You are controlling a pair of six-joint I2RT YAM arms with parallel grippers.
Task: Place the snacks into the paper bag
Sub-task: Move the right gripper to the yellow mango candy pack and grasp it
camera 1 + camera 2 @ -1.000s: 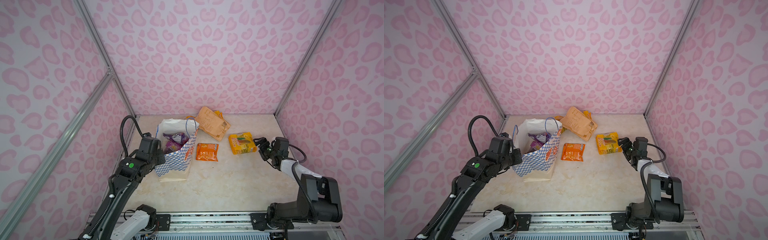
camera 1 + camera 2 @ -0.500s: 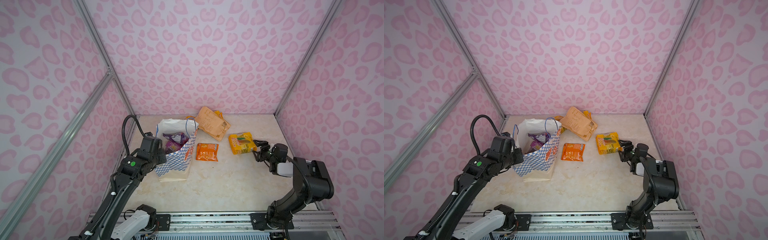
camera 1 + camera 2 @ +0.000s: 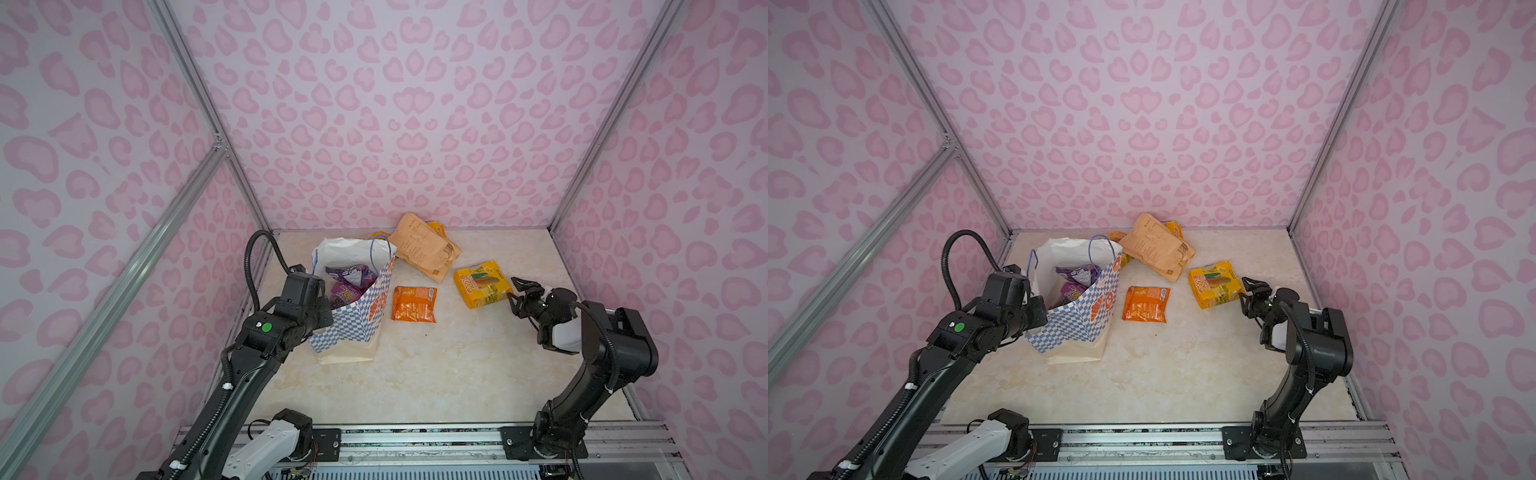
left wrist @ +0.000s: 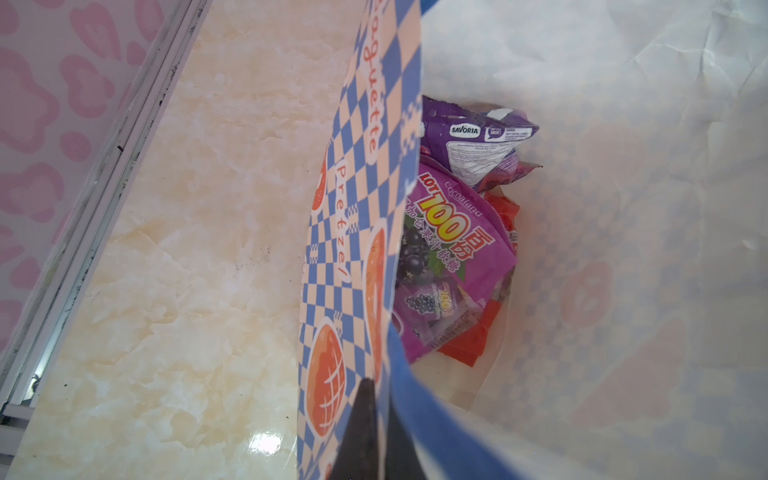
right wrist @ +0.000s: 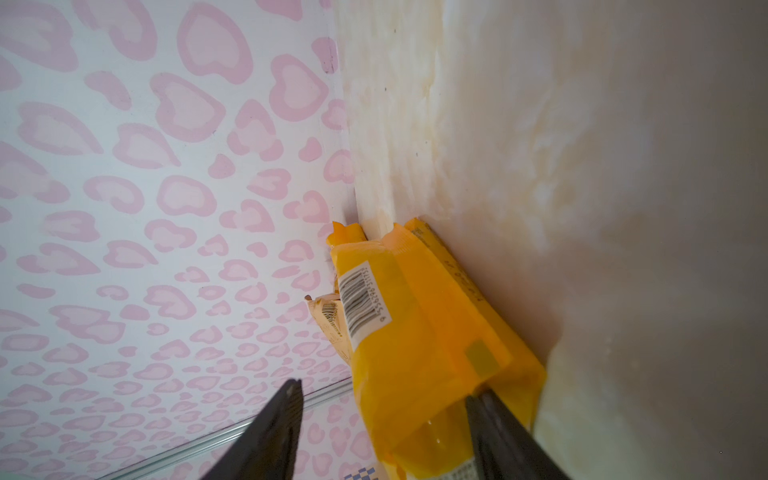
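The paper bag [image 3: 357,328] stands upright on the left of the marble-look table [image 3: 415,374], and the left gripper [image 4: 380,415] is pressed together on its near wall. Inside lie a purple "LOT 100" packet [image 4: 449,257], a purple "SAVORIA" packet [image 4: 478,133] and a red packet [image 4: 498,208]. An orange packet [image 3: 413,304] lies flat just beside the bag. The tan pouch [image 3: 424,247] rests near the back wall. The right gripper [image 3: 512,289] is spread around the near end of the yellow packet [image 3: 482,284], with one finger [image 5: 490,415] against it.
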